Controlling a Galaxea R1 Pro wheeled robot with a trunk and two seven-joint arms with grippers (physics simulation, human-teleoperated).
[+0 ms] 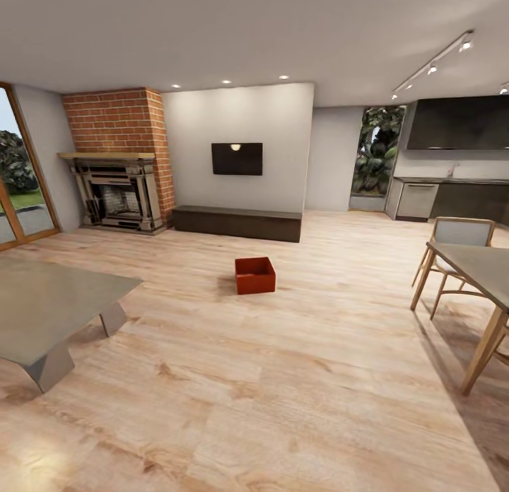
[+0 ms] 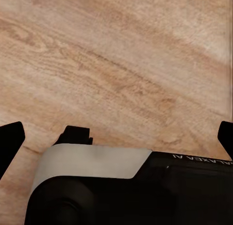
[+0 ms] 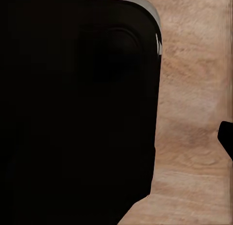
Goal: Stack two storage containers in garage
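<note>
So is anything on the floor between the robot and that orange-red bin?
Nothing visible: bare light wood-plank floor leads to the orange-red rectangular plastic bin. The grey low table and wooden dining table sit off to either side.

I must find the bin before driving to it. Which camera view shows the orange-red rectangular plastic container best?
The head view: the orange-red rectangular plastic container stands whole on the light wood-plank floor, before the long dark cabinet. Both wrist views show floor planks and dark robot parts instead.
</note>
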